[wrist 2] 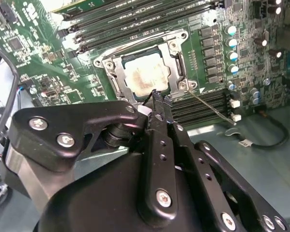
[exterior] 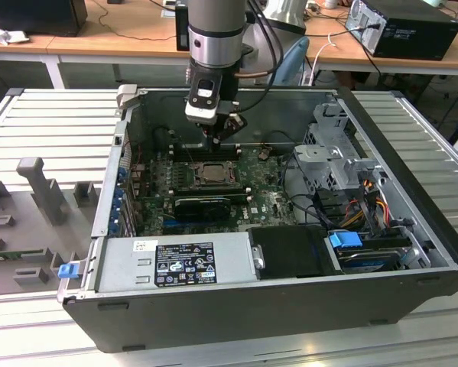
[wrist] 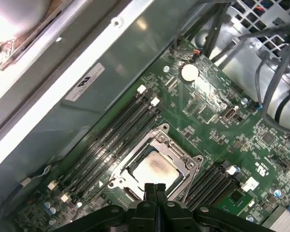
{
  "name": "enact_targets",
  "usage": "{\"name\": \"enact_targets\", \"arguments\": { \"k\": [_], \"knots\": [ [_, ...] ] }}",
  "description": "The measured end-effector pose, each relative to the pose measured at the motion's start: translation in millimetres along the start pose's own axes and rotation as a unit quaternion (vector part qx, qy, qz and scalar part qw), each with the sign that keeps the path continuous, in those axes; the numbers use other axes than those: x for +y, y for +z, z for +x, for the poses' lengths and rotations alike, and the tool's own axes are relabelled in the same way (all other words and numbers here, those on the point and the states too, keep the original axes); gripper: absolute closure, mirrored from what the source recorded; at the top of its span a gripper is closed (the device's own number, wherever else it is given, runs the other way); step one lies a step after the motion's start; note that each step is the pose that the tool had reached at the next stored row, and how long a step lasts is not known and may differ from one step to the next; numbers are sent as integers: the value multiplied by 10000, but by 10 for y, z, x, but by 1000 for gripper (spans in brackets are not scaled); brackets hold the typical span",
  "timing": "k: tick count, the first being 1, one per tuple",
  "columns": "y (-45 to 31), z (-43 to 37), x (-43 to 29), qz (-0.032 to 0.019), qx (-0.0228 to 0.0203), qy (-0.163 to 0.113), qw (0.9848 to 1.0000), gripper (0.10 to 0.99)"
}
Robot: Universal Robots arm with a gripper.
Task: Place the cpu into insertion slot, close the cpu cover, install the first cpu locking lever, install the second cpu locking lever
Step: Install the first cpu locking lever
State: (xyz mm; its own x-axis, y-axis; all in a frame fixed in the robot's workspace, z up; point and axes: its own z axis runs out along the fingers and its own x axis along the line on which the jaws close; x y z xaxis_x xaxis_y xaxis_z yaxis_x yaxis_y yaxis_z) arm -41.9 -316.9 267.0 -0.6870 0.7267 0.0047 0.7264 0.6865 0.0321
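One arm [exterior: 213,30], one gripper [exterior: 218,138], and I have it hanging inside the open computer case [exterior: 290,321]. In the exterior view the black fingers [exterior: 227,126] sit above the far edge of the socket [exterior: 211,173] on the green board [exterior: 274,202]. A memory module lies on the socket's near side, apart from the tool.

In the second wrist view the fingers are pressed together with nothing that I can see between them, their tips hovering at one edge of the socket. The chip [wrist 2: 144,77] lies flat in the socket, its pale top showing through the window of the cover [wrist 2: 177,58], which looks folded down over it. A thin wire lever [wrist 2: 210,107] leaves the cover's corner just beside the fingertips and slants away across the memory slots [wrist 2: 193,113], its free end pointing off from the socket. I judge it unlatched. A second lever [wrist 2: 135,44] runs close along the opposite side of the frame, and whether it is hooked I cannot tell.

In the first wrist view the closed tips sit at the socket's edge, with the chip [wrist: 152,169] directly ahead of them and the cover [wrist: 181,157] framing it.
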Motion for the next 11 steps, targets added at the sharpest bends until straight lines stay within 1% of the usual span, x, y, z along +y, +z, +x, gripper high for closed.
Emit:
{"name": "enact_targets", "arguments": {
  "k": [4,6,8,10,11],
  "knots": [
    [0,0,0,1,8,-233,9997,980],
    [0,0,0,2,12,-384,9993,980],
    [0,0,0,2,17,-528,9986,980],
    [0,0,0,3,22,-688,9976,980],
    [0,0,0,4,25,-789,9969,980]
  ]
}}
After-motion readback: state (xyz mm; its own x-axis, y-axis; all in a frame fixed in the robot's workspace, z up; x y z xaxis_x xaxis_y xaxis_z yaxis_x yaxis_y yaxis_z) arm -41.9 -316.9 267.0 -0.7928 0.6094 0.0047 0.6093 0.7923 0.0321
